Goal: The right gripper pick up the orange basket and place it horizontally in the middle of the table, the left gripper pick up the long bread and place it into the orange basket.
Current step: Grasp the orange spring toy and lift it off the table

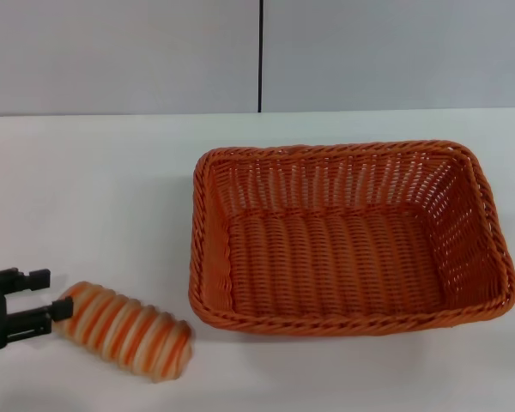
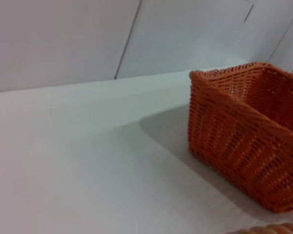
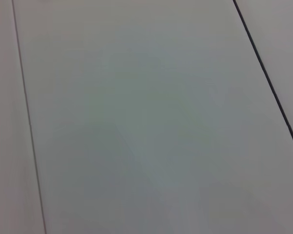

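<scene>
The orange basket [image 1: 348, 240] lies lengthwise across the white table [image 1: 94, 189], right of centre, with nothing inside it. The long bread [image 1: 124, 330], striped orange and cream, rests on the table off the basket's front left corner. My left gripper [image 1: 50, 293] is at the far left edge, open, its lower finger at the bread's left end and its upper finger apart from it. In the left wrist view the basket [image 2: 244, 146] stands to one side and a sliver of the bread [image 2: 273, 229] shows at the edge. My right gripper is out of view.
Behind the table is a grey panelled wall with a dark vertical seam [image 1: 260, 56]. The right wrist view shows only grey panels with seams [image 3: 268, 78]. Bare table surface [image 2: 88, 161] stretches between the bread and the wall.
</scene>
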{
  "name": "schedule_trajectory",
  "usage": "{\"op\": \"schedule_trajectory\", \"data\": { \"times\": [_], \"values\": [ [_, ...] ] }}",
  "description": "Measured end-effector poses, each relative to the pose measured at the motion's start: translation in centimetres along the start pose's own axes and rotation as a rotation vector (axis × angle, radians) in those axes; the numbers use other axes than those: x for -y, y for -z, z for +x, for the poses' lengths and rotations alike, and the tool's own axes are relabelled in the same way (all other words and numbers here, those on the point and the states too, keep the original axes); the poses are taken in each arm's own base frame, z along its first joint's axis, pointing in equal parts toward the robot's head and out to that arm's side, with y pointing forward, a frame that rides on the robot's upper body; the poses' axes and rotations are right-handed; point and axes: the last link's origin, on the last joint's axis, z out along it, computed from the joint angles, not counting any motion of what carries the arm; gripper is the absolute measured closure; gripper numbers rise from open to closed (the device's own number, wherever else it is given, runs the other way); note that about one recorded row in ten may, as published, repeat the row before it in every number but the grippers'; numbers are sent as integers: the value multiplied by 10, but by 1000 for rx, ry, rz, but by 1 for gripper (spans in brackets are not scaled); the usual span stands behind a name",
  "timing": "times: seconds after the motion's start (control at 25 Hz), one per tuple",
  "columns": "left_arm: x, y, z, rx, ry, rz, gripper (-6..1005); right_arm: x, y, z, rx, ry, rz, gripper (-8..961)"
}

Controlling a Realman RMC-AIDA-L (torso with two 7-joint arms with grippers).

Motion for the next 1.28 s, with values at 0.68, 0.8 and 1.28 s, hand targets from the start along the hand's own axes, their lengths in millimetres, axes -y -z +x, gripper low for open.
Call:
{"op": "schedule_trajectory", "data": {
  "times": [0.68, 0.8, 1.28],
  "values": [
    [-2, -6, -12, 55, 12, 1, 305, -3, 4, 3, 8, -19, 12, 317],
    [-4, -8, -13, 52, 29, -14, 359, -2, 5, 3, 9, -19, 18, 317],
    [-6, -12, -14, 38, 33, -37, 576, 1, 6, 5, -4, -18, 40, 317]
  ]
}}
